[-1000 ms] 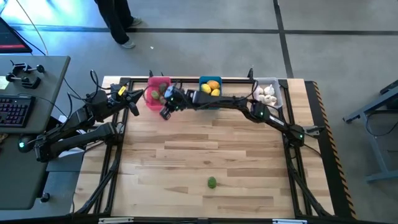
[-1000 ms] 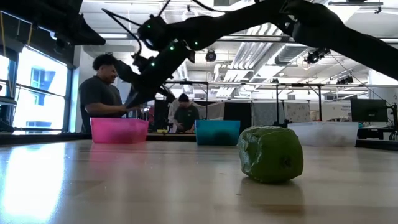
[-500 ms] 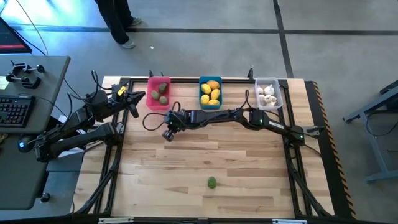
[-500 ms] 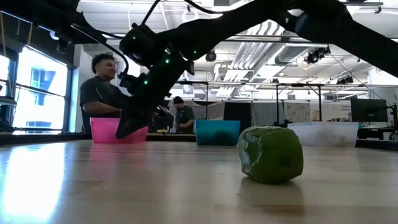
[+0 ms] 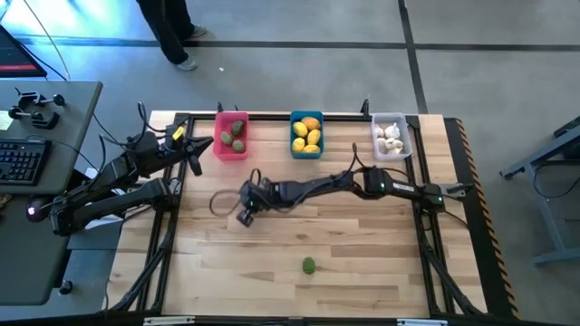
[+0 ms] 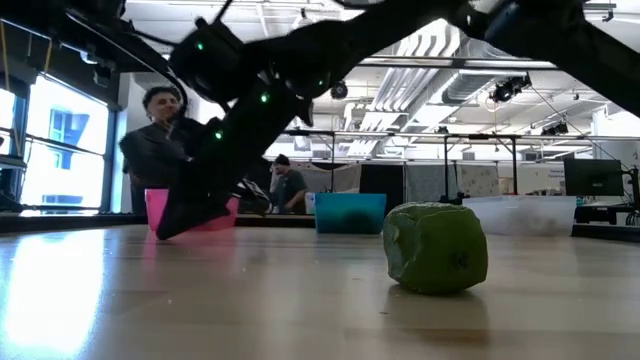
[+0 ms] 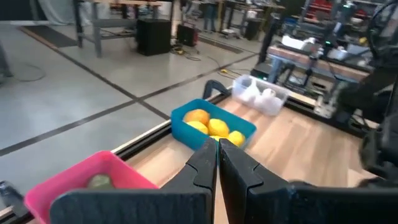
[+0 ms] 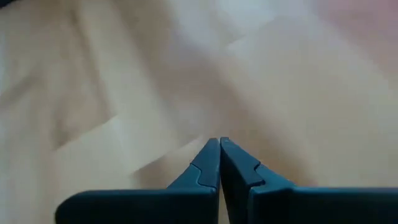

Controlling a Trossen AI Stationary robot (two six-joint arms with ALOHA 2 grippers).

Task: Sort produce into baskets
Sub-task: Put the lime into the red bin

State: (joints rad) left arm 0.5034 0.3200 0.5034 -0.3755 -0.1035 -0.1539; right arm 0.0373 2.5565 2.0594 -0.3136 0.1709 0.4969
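Three baskets stand in a row along the table's far edge. The pink basket (image 5: 230,136) holds dark green produce, the blue basket (image 5: 306,134) yellow-orange pieces, and the pale basket (image 5: 390,136) white garlic-like ones. One green piece (image 5: 309,265) lies alone on the wood near the front edge, large in the low view (image 6: 436,247). My right gripper (image 5: 243,217) is shut and empty, low over bare wood (image 8: 220,144), left of centre and well short of that piece. My left gripper (image 7: 217,146) is shut and empty, raised at the table's far left beside the pink basket.
Black frame rails (image 5: 172,226) run along the table's left and right sides. A desk with a keyboard (image 5: 23,158) stands off the left edge. In the low view, people (image 6: 160,140) show in the room behind the baskets. Bare wood (image 5: 362,244) lies between the baskets and the lone green piece.
My right gripper has come away from the pink basket, moving toward the table's near edge and down, close above the wood. It has stayed shut and empty throughout. The produce and baskets have not moved.
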